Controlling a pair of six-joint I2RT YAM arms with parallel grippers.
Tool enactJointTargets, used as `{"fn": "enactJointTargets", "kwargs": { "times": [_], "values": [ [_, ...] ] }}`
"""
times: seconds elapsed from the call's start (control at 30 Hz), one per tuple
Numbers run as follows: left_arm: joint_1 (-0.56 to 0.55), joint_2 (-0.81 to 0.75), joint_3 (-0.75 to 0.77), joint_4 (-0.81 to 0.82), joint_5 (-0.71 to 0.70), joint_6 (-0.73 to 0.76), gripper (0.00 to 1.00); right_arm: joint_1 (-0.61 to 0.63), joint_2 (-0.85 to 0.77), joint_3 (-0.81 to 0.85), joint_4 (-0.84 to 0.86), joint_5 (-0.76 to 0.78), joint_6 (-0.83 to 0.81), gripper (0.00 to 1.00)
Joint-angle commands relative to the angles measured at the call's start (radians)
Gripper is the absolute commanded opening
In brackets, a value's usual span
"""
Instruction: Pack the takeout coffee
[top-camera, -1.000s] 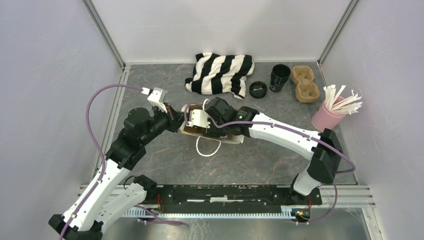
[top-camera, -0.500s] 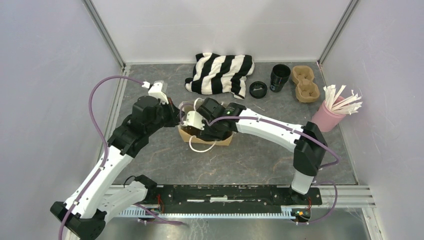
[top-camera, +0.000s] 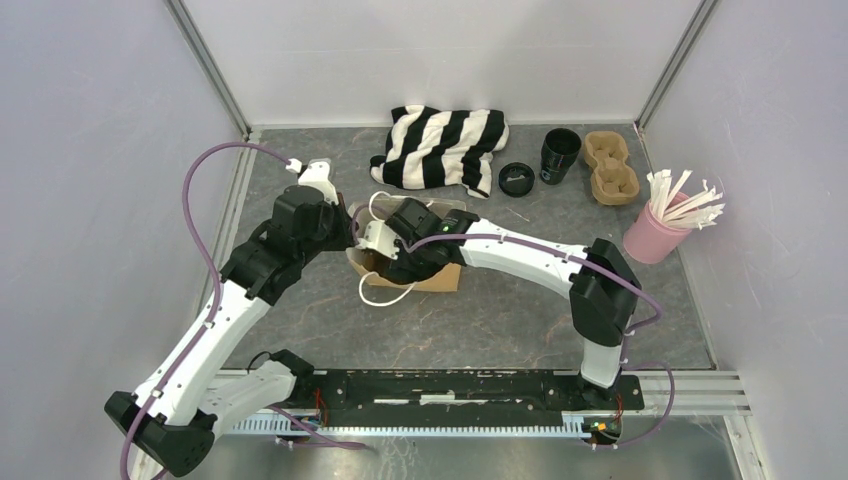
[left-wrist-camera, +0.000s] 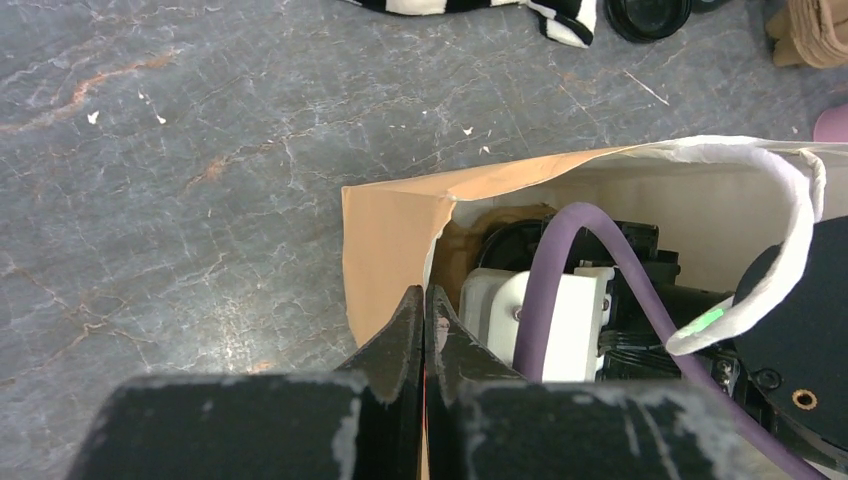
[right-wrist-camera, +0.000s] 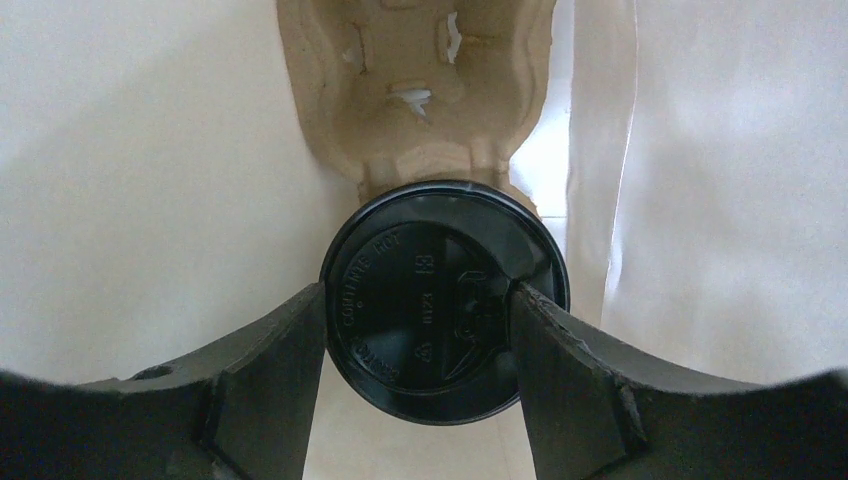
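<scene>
The brown paper bag (top-camera: 442, 278) stands open at mid-table. My left gripper (top-camera: 348, 243) is shut on the bag's left rim, and in the left wrist view its closed jaws (left-wrist-camera: 424, 300) pinch the brown paper edge (left-wrist-camera: 385, 230). My right gripper reaches down inside the bag; only its wrist (top-camera: 398, 243) shows from above. In the right wrist view my right gripper (right-wrist-camera: 418, 312) is closed on the takeout coffee (right-wrist-camera: 420, 250), a black cup with a round black lid. The cup sits at the near end of a cardboard cup carrier (right-wrist-camera: 420, 90) on the bag's floor.
A black-and-white striped cloth (top-camera: 440, 145) lies at the back. To its right are a loose flat black lid (top-camera: 517, 178), a lidless black cup (top-camera: 559, 155) and a second cardboard carrier (top-camera: 611, 167). A pink cup of white stirrers (top-camera: 655, 232) stands at the right edge.
The bag has shifted left and stands more upright. My right gripper has gone deeper into it with the coffee. My left arm has moved back and left, holding the rim.
</scene>
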Motion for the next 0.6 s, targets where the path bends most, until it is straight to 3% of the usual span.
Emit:
{"fn": "enactJointTargets", "kwargs": {
  "times": [0.0,0.33,0.57],
  "values": [
    [-0.005,-0.008,0.040,0.030,0.005,0.080,0.02,-0.012,0.085,-0.047,-0.094,-0.017,0.056,0.71],
    [-0.004,-0.021,0.027,0.034,-0.009,0.097,0.02,-0.008,-0.020,0.031,-0.093,-0.017,0.101,0.89],
    [-0.004,-0.041,-0.008,0.047,-0.001,0.132,0.02,-0.008,-0.076,-0.020,-0.049,0.039,0.102,0.90]
  ]
}}
